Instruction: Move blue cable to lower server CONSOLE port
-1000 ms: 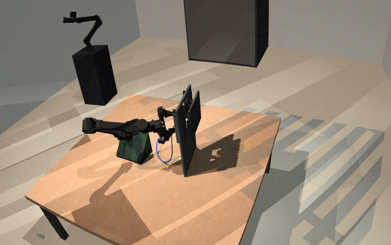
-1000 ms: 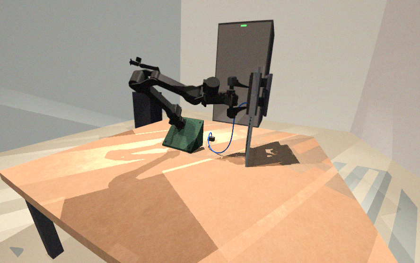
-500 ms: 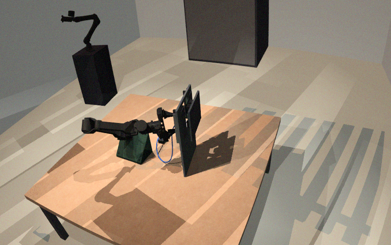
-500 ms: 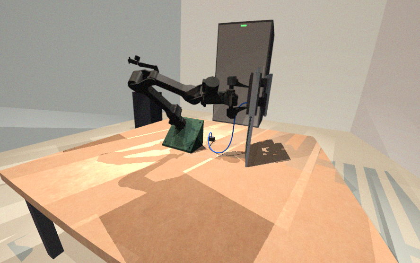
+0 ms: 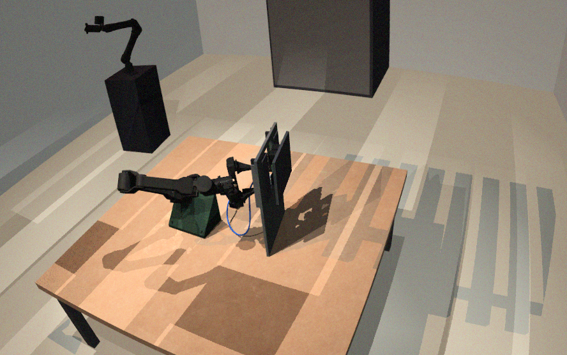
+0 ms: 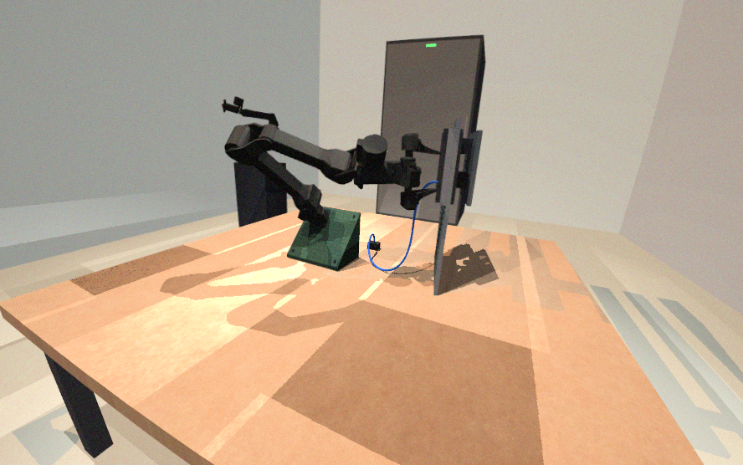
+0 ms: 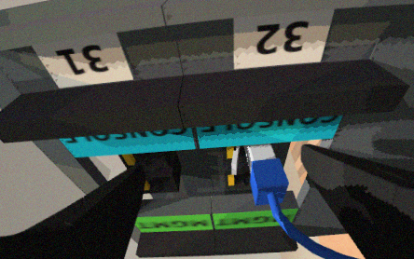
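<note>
Pale walls (image 5: 472,37) (image 6: 548,109) rise round a floor (image 5: 472,117) (image 6: 22,383) streaked with light and shadow. Beyond the rack (image 5: 271,227) (image 6: 440,246) (image 7: 93,20) stands a tall dark cabinet (image 5: 322,50) (image 6: 427,109), a green light near its top. The wooden counter (image 5: 125,309) (image 6: 164,377) (image 7: 338,244) carries the rack, with broad brown shadows on either side of it. Farther off from the rack, a black pedestal (image 5: 138,108) (image 6: 260,200) bears a second arm (image 5: 135,37) (image 6: 258,114). The near arm (image 5: 159,184) (image 6: 301,150) reaches to the rack from a green base (image 5: 202,232) (image 6: 352,224). Its hand (image 5: 252,179) (image 6: 438,171) (image 7: 222,161) is open at the rack, gripping nothing. The blue cable (image 5: 249,212) (image 6: 411,241) (image 7: 286,228) loops down beside the rack; its plug (image 7: 269,179) sits between the fingers at the right-hand CONSOLE port in the wrist view. How deep it goes, I can't tell.
</note>
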Robot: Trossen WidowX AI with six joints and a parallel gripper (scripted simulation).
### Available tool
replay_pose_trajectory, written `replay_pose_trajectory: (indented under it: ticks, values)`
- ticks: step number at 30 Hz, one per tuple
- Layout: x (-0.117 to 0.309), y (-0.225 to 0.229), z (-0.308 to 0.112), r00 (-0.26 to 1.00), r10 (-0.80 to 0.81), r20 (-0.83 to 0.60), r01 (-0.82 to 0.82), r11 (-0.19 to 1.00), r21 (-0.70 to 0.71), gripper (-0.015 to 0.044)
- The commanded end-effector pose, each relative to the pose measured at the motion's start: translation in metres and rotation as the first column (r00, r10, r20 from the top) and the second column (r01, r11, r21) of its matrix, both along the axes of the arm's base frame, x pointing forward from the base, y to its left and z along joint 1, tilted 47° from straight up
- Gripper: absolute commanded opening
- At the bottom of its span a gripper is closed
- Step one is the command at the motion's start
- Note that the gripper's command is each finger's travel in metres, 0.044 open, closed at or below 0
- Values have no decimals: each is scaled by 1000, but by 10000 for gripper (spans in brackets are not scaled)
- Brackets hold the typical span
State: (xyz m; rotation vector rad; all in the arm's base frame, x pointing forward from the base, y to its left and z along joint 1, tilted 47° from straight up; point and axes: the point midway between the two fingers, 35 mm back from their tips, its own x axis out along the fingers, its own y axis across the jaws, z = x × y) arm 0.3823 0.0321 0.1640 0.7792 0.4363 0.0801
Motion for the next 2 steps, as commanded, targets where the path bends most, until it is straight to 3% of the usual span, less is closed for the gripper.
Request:
replay_pose_trajectory:
  ticks: [1,2]
  values:
    - [0,-2,2,1000,1,-1,-1,1000,-2,440]
    - [0,-3,3,1000,1,-1,-1,1000,-2,440]
